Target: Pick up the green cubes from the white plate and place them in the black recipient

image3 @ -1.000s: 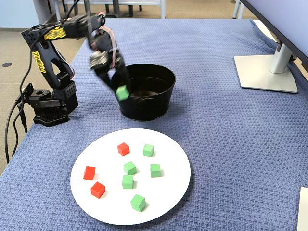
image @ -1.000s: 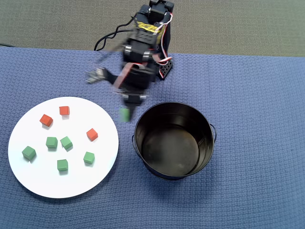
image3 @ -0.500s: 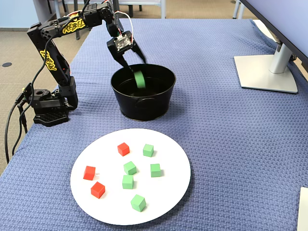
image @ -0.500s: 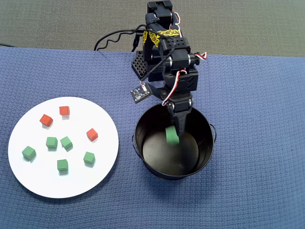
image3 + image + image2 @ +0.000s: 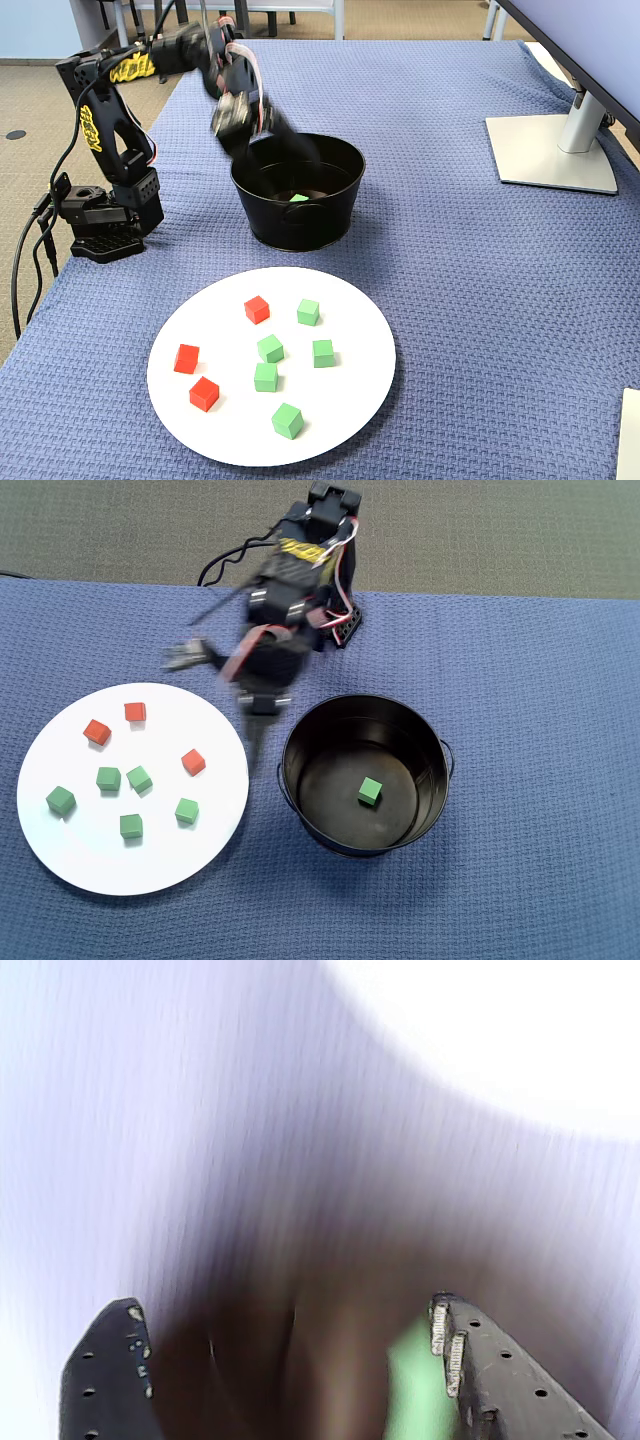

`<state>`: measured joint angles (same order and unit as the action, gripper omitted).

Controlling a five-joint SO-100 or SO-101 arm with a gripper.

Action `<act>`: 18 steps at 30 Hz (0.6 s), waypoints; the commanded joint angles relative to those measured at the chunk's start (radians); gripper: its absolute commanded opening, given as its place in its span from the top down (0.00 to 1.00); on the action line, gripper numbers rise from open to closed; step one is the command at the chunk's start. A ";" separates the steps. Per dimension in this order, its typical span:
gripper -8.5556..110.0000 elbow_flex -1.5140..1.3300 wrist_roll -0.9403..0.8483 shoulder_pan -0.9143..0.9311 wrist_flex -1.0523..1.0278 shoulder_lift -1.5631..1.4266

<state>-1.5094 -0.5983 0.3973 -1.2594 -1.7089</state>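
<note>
The overhead view showed one green cube [image 5: 370, 791] lying on the floor of the glossy black recipient [image 5: 300, 742], with five more green cubes [image 5: 108, 778] and three red-orange cubes [image 5: 193, 762] on the flat white plate [image 5: 60, 850]. Only the blurred wrist view showed the gripper [image 5: 290, 1325] spread and empty. The fixed view showed the motion-smeared arm [image 5: 235, 95] over the woven blue cloth [image 5: 450, 260].

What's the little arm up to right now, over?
Pincer open, empty, motion-blurred between pot and plate. One green cube down inside black pot. Five green cubes and three red ones on white plate. Nothing blocking.
</note>
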 commanded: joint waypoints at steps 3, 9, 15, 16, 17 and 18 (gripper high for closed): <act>0.69 0.126 -0.440 0.259 0.173 0.206; 0.66 0.026 -0.976 0.342 0.396 0.273; 0.67 0.009 -1.123 0.334 0.488 0.307; 0.67 0.002 -1.137 0.331 0.515 0.314; 0.68 0.005 -1.146 0.327 0.526 0.321; 0.68 0.014 -1.152 0.322 0.525 0.324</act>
<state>-1.5094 -1.6889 0.7179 -0.7961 -1.3806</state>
